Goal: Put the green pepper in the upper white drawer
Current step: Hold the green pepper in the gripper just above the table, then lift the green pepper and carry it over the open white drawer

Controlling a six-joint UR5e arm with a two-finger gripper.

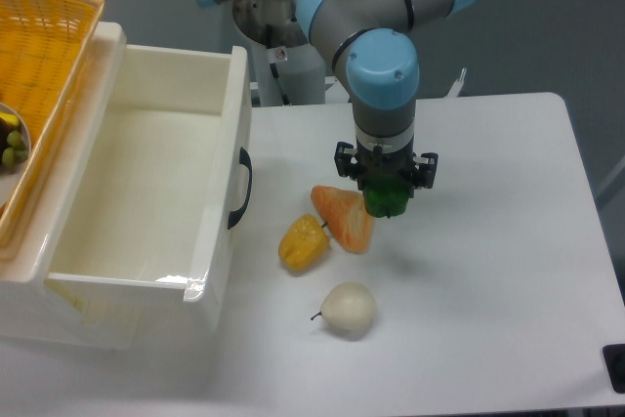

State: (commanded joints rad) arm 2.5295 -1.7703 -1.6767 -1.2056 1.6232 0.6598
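The green pepper [387, 202] is glossy bright green, mostly hidden from above, with only its lower lobes visible, right of centre above the table. The upper white drawer [221, 200] is a large glossy thick-walled box, open-topped, with a curved black handle on its front wall.
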